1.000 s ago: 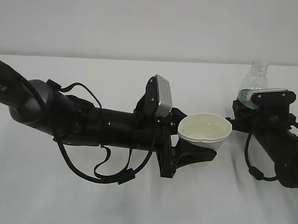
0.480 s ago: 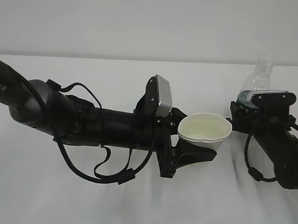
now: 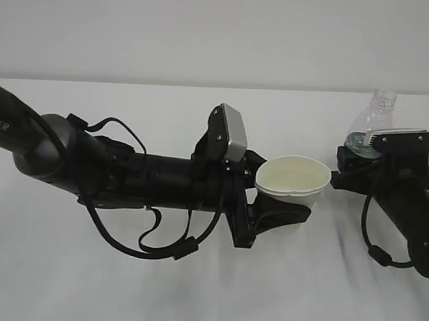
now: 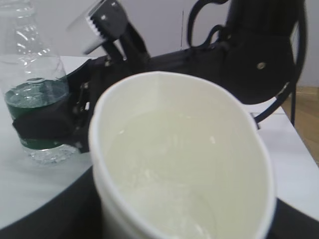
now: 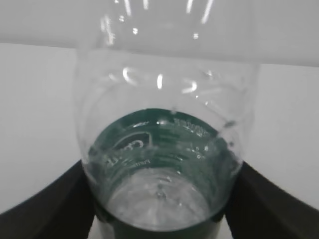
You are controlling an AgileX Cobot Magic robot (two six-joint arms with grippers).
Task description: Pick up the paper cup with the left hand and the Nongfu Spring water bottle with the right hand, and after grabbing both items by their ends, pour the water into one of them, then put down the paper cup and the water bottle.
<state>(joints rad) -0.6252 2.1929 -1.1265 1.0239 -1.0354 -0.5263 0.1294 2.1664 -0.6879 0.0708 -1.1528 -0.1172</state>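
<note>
White paper cup [image 3: 292, 185] with pale cream inside; clear ribbed bottle [image 3: 372, 124] with dark green label, its white print too blurred to read; black arms [image 3: 142, 175] on a white table [image 3: 193, 289]

Even, diffuse light is washing the white table [image 3: 193, 296] pale, casting only faint shadows. Highlights are glinting on the water bottle [image 5: 164, 149], whose near surface is perhaps blurring slightly in the wrist views.
</note>
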